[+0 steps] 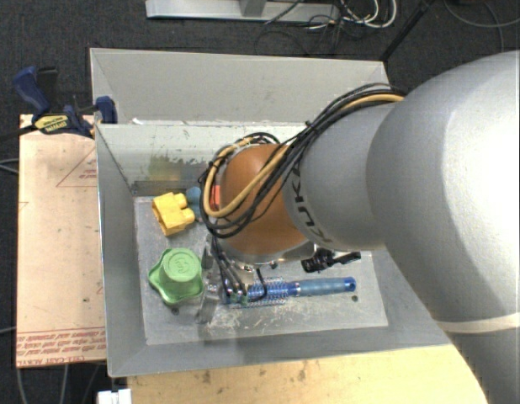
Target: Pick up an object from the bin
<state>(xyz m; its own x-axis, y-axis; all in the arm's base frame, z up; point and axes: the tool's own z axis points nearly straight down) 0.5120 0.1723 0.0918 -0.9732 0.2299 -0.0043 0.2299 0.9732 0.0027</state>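
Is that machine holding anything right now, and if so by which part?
It cannot be told. The gripper sits low between the green cup and the blue brush, near its bristled end, with its grip hidden.

Gripper [220, 286] prob. beside green cup [177, 274]

yellow block [173, 212] — upper left | green cup [177, 274] — just below it, apart

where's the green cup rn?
Camera view: green cup sits lower-left in the bin, below the yellow block, just left of the claw and blue brush.
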